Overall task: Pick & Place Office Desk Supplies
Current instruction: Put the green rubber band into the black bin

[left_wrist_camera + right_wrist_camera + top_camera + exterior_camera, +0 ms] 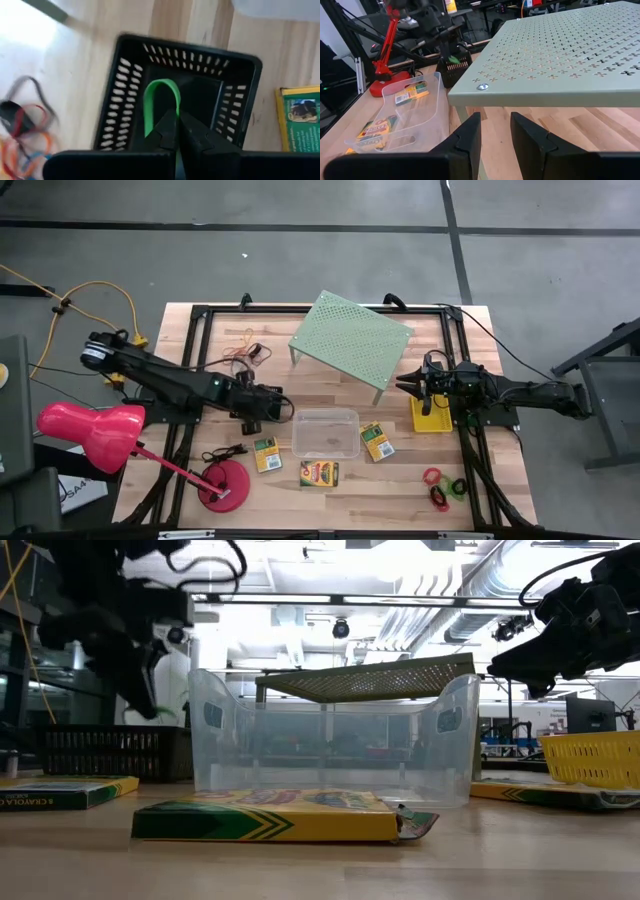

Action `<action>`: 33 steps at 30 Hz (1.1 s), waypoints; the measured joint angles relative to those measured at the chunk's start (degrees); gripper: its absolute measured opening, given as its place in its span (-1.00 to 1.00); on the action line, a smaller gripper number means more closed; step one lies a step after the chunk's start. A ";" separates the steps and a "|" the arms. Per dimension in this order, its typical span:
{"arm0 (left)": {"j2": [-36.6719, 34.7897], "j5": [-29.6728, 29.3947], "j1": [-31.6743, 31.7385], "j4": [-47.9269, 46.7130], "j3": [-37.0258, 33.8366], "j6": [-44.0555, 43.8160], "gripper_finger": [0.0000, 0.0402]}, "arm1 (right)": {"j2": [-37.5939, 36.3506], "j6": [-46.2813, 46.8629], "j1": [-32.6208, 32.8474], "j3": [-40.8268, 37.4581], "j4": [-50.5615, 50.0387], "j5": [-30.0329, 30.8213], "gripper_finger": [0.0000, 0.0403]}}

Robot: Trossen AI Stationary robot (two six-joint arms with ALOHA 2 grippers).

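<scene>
Left gripper carries a green rubber band over the black mesh tray; right arm waits.

High view: the left gripper (272, 406) hangs by the clear tub (326, 433), mid-table. Low view: the band (166, 714) dangles above the black mesh tray (100, 752). Left wrist view: jaws pinched on the green rubber band (161, 102), centred over the tray for a likely drop. Right wrist view: the right gripper (495, 132), jaws parted and empty, idles beside the green shelf (560, 55), near the table's right edge.

Black mesh tray (180, 95) beside the clear tub (326, 433); green rubber band (161, 102); yellow basket (432, 418); pale green perforated shelf (352, 338).
</scene>
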 joint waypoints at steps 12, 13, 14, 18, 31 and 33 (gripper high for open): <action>2.06 1.05 0.00 0.13 0.00 -3.21 -1.00 | 0.02 0.02 0.01 0.00 0.00 -0.01 -0.54; 2.06 1.05 0.00 0.14 -0.01 -3.21 -1.00 | 0.00 0.00 0.00 0.00 0.00 -0.01 -0.54; 2.06 1.05 0.00 0.13 0.00 -3.20 -1.00 | 0.01 0.01 0.00 0.00 0.00 -0.01 -0.54; 2.06 1.05 0.00 0.15 0.00 -3.20 -0.96 | 0.01 0.01 0.00 0.00 0.00 0.00 -0.54; 2.06 1.03 0.00 0.14 0.00 -3.20 -0.78 | 0.01 0.01 0.01 0.00 0.00 0.01 -0.54; 2.06 1.03 0.00 0.13 -0.02 -3.20 -0.77 | 0.01 0.01 0.01 0.00 0.00 0.00 -0.54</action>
